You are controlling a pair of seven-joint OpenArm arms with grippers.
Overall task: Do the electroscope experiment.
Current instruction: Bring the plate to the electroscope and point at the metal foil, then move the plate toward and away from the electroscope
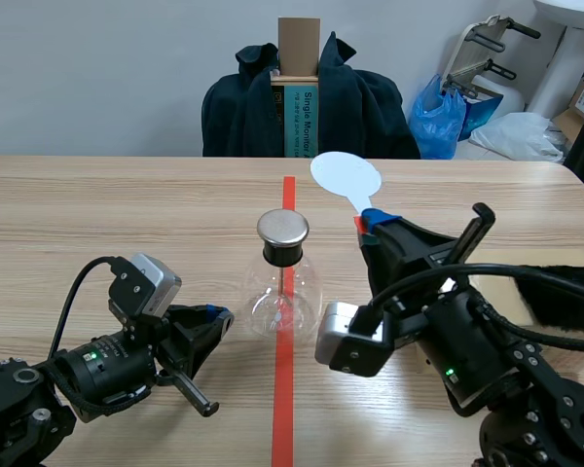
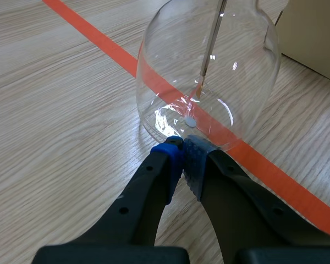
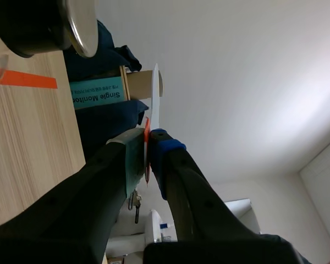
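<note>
1. The flask (image 1: pixel 282 292) stands upright mid-table, right on the tape line (image 1: pixel 283 418), with its black stopper and metal cap (image 1: pixel 283 228) on top.
2. The left gripper (image 1: pixel 214 315) lies low at the flask's 8 o'clock. Its fingers are pressed together on nothing.
3. From the left wrist, the blue pads (image 2: pixel 173 159) meet right at the foot of the flask (image 2: pixel 209 77), so close I cannot tell whether they touch the glass.
4. Inside the glass a thin rod (image 2: pixel 212 44) hangs down toward the floor of the flask.
5. The right gripper (image 1: pixel 372 220) sits raised at the flask's 2 o'clock, clamped on the handle of a white paddle (image 1: pixel 346 177).
6. The paddle's round blade points to 11 o'clock from the gripper, above and beyond the cap and clear of it.
7. The right wrist shows the same grip edge-on (a thin sliver, this paddle (image 3: pixel 155 99)): both pads are tight on it, the gripper (image 3: pixel 148 157) is closed, and the cap (image 3: pixel 80 25) is off to one side.
8. A fur strip (image 1: pixel 565 297) lies at the flask's 3 o'clock, well apart.
9. A dark jacket (image 1: pixel 370 107) hangs on a chair at 12 o'clock, across the table (image 1: pixel 97 214).
</note>
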